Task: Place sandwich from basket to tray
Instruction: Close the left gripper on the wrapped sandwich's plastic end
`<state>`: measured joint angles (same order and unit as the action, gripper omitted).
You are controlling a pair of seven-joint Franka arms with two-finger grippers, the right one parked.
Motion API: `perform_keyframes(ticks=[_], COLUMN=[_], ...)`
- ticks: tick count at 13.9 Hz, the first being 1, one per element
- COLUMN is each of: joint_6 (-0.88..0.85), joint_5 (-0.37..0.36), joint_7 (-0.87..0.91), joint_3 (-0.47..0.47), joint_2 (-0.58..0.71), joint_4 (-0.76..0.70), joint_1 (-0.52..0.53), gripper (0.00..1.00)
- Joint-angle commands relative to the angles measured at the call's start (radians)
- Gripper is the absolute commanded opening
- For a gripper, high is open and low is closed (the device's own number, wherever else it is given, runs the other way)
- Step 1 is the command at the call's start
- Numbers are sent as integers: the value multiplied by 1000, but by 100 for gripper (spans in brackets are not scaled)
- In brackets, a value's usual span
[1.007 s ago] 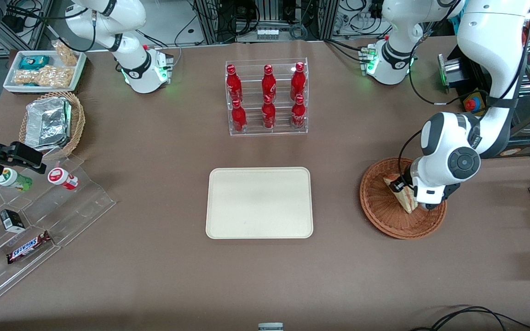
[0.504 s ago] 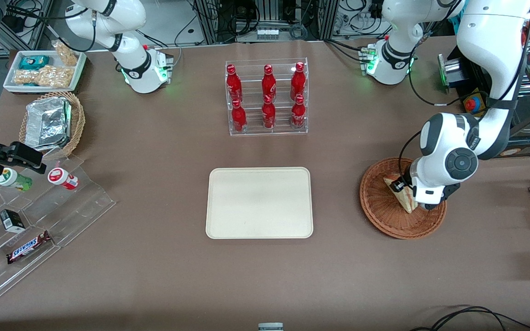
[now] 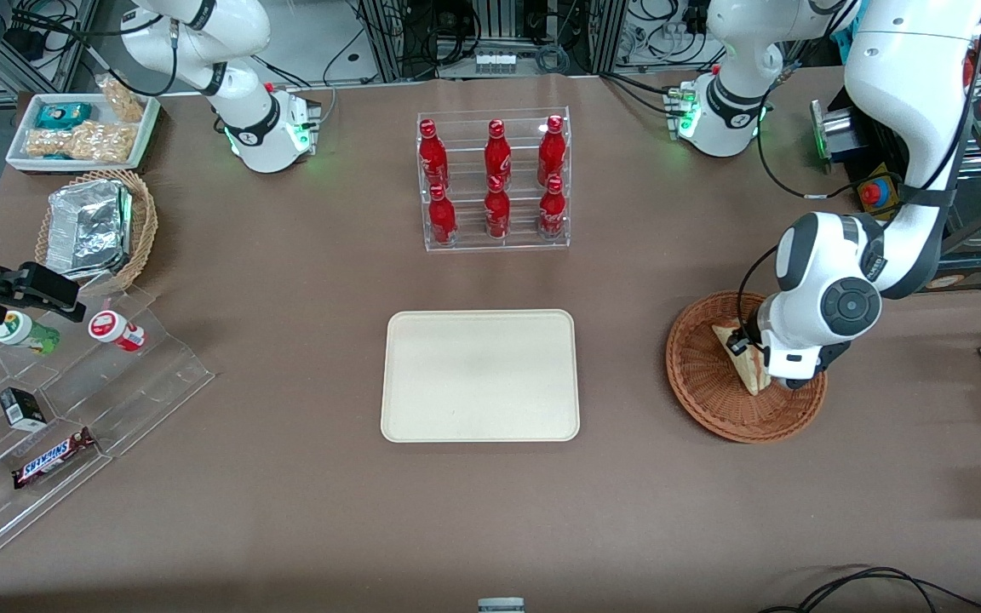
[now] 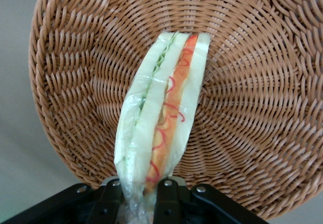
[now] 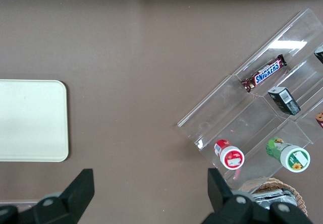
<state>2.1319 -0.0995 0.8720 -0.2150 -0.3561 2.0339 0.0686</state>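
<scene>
Over the basket, the gripper has its jaws pinched shut on one end of the sandwich, which stands on edge above the weave. It looks soft, light and plastic-wrapped, so a gentle hold across the bread faces suits. Toward mid-table, the tray lies bare.

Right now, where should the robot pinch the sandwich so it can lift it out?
Pinch the sandwich across its two bread faces at the wrapped end, coming from above the basket. It stands on edge, so both flat faces are free. The tool is already shut on that end.
</scene>
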Motion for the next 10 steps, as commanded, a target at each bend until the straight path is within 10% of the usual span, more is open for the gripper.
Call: perform_keyframes(ticks=[1,10], joint_6=[6,-41], joint_5=[-20,-29], joint_7=[32,27], joint_3=[5,0], joint_2=[5,112], joint_4=[-18,-69], joint_1=[-7,-223], gripper=[15,14])
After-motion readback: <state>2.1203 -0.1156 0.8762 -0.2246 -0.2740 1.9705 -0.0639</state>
